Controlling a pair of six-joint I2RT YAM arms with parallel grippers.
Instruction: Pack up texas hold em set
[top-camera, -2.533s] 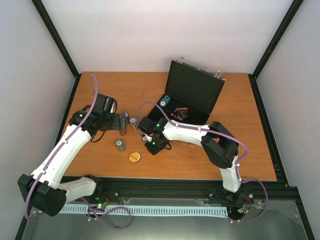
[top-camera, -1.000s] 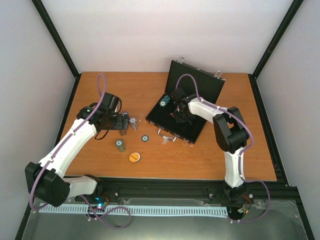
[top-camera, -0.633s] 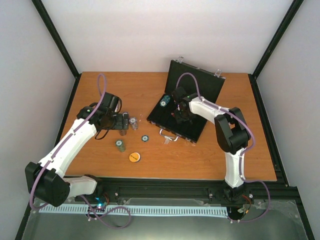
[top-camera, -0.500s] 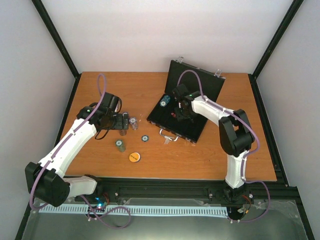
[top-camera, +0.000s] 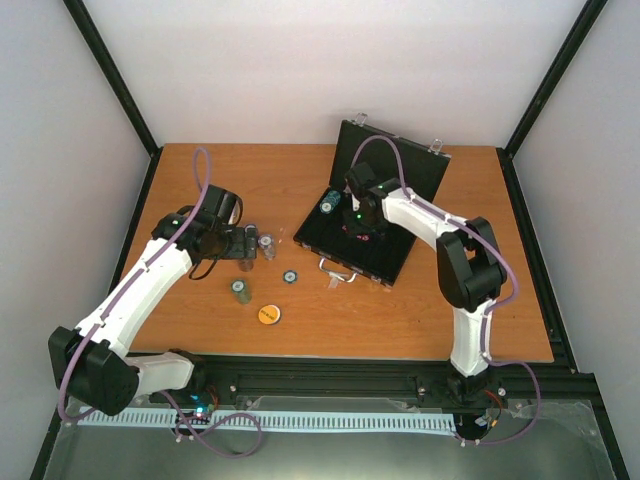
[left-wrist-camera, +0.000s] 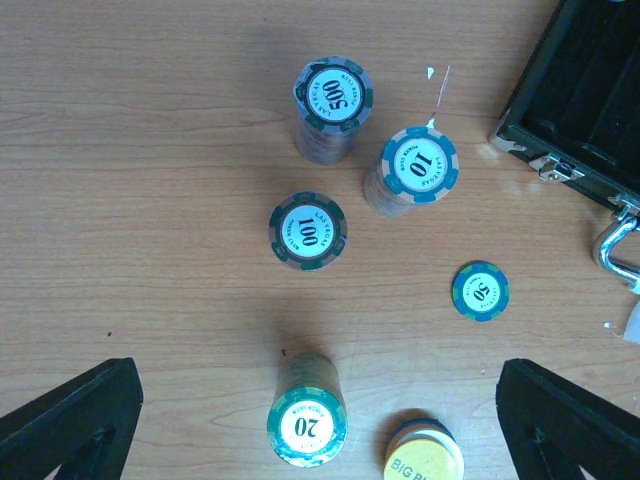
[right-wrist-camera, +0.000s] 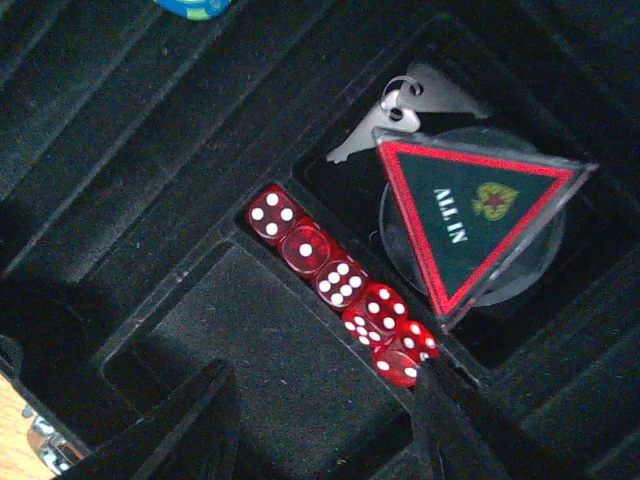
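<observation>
You're looking down on a wood-grain tabletop (top-camera: 420, 320) closed in by pale walls (top-camera: 300, 70) and black frame posts (top-camera: 115, 75). The left end effector (top-camera: 248, 245) is spread wide, with the chip stacks (top-camera: 267, 243) just ahead of it and the orange disc (top-camera: 267, 314) back toward the arm bases. The right end effector (top-camera: 362, 232) hangs over the base of the open black case (top-camera: 405, 175), whose lid stands up beyond it. From the left wrist, its fingers (left-wrist-camera: 75, 420) sit far apart on nothing. A stack marked 20 (left-wrist-camera: 307, 425) stands between them, the 100 stack (left-wrist-camera: 307, 230) is farther ahead, and the 500 stack (left-wrist-camera: 333, 95) and 10 stack (left-wrist-camera: 418, 165) are beyond that. A single 50 chip (left-wrist-camera: 480, 291) lies flat ahead to the right, near the case's clasp and handle. From the right wrist, the fingers (right-wrist-camera: 190, 430) stand apart with only black lining between them. Five red dice (right-wrist-camera: 340, 290) fill a narrow slot just ahead, the last one close by one finger. Past them, the ALL IN triangle (right-wrist-camera: 465, 220) lies over a clear disc, with keys (right-wrist-camera: 410, 100) at that compartment's far end.
</observation>
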